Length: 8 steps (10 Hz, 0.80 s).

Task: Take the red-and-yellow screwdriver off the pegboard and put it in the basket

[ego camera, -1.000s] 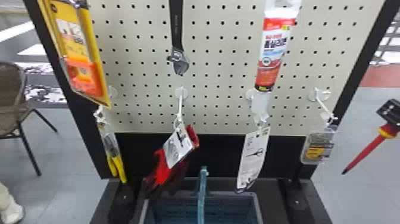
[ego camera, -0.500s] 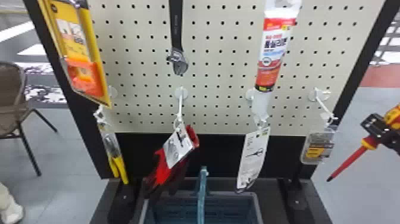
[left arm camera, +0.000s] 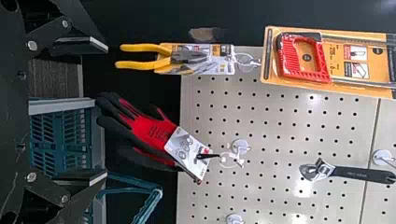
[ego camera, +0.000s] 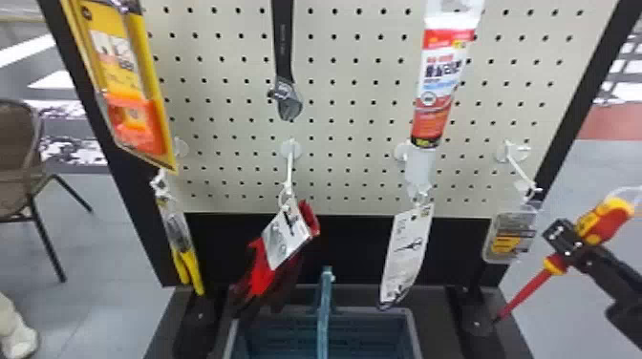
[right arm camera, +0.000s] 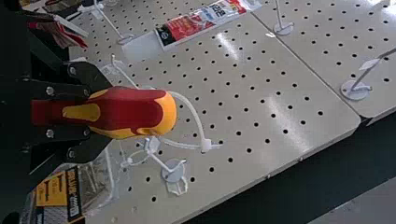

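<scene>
Snugly, the right hand (ego camera: 564, 242) is clamping its fingers around the screwdriver (ego camera: 605, 220), whose red shaft is slanting downward from the handle. Together they are sitting beside the pegboard's (ego camera: 353, 112) right edge, to the right of the basket (ego camera: 411, 329). The left hand (left arm camera: 95, 111) is spreading its fingers wide apart.

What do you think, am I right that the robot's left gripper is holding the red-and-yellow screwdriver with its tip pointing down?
Nearly! The side is wrong: the right gripper is holding the red-and-yellow screwdriver, as the right wrist view shows. Its tip is pointing down, just as you said.
</scene>
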Each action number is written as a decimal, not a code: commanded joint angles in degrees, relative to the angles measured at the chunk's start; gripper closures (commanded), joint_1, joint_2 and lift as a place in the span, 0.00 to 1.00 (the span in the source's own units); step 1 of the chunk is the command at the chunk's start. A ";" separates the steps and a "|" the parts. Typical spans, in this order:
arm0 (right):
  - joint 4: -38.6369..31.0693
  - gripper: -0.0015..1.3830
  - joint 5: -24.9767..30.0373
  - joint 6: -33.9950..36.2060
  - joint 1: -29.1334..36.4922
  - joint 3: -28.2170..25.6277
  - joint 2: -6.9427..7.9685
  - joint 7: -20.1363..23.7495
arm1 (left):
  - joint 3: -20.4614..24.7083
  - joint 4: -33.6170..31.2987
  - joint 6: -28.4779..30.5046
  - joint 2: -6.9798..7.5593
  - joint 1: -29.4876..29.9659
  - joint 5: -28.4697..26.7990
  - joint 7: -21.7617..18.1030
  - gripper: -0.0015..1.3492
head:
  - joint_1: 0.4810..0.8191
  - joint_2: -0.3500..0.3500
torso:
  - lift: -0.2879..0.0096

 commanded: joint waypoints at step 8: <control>4.41 0.76 -0.36 -11.64 7.45 11.26 3.09 -6.54 | 0.17 1.01 -0.35 -0.25 -0.41 0.03 -0.08 0.25 | 0.20 0.50 | 0.63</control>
